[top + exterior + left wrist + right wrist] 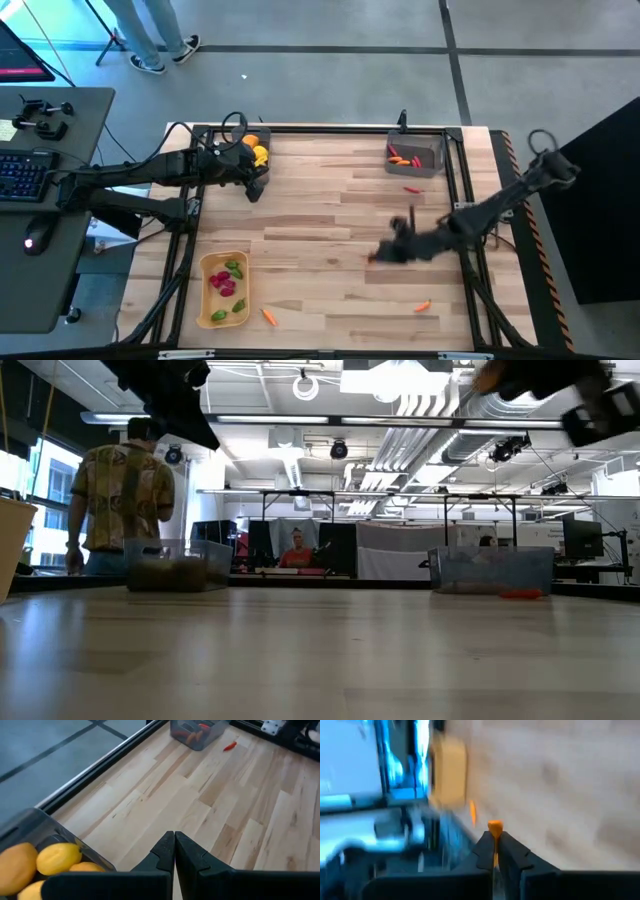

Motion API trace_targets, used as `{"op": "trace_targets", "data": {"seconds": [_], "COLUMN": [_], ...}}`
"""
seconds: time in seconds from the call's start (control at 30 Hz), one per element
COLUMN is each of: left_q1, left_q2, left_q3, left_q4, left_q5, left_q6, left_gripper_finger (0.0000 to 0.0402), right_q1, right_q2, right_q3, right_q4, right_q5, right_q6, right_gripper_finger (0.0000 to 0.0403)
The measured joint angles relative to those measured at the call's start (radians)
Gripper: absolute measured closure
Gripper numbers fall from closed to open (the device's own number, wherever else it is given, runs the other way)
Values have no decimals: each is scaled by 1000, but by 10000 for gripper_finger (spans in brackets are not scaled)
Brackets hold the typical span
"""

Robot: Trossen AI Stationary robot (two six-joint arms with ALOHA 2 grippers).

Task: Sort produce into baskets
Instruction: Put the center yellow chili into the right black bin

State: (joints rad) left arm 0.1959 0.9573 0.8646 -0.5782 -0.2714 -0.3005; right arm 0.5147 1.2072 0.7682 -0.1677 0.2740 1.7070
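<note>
High view: the wooden table is taken as the landmark. At its far left corner a dark grey bin is seen holding yellow and orange fruits. At its far right corner a second dark grey bin is seen holding slim red and orange pieces. One red chilli piece is noted on the table surface just in front of that bin, apart from it. At the near left of the table a tan oblong tray is seen with green and magenta pieces in it. An orange carrot piece is noted on the table just beside the tray's near right end. Another orange piece is seen near the table's near right edge.

The left gripper is found just in front of the far left bin. In the left wrist view its fingers are seen pressed together with nothing between them.

The right gripper is found over the middle of the table, towards the right. In the right wrist view a small orange piece is seen clamped between its fingers; that view is blurred.

In the low view a person in a patterned shirt is seen standing beyond the table.
</note>
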Motion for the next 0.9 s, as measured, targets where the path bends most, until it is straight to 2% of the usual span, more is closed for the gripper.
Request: {"op": "trace_targets", "data": {"seconds": [0.2, 0.37, 0.53, 0.67, 0.77, 0.83, 0.9], "left_q1": [0, 0, 0, 0, 0, 0, 0], "left_q2": [0, 0, 0, 0, 0, 0, 0], "left_q3": [0, 0, 0, 0, 0, 0, 0], "left_q4": [0, 6, 14, 51, 98, 127, 136], "left_q5": [0, 0, 0, -2, -8, -15, -28], "left_q6": [59, 56, -26, -87, -105, -110, -111], "left_gripper_finger": [402, 401, 401, 401, 401, 401, 402], "right_q1": [-278, -583, -835, -988, -1090, -1141, -1176], "right_q2": [-113, -141, -147, -146, -146, -145, -145], "right_q3": [-1, -3, -3, -3, -3, -3, -3], "right_q4": [-242, -420, -406, -404, -426, -424, -424], "right_q5": [220, 277, 337, 292, 167, 96, 69], "right_q6": [-150, -301, -536, -684, -807, -892, -958], "right_gripper_finger": [402, 402, 402, 402, 396, 377, 347]}}
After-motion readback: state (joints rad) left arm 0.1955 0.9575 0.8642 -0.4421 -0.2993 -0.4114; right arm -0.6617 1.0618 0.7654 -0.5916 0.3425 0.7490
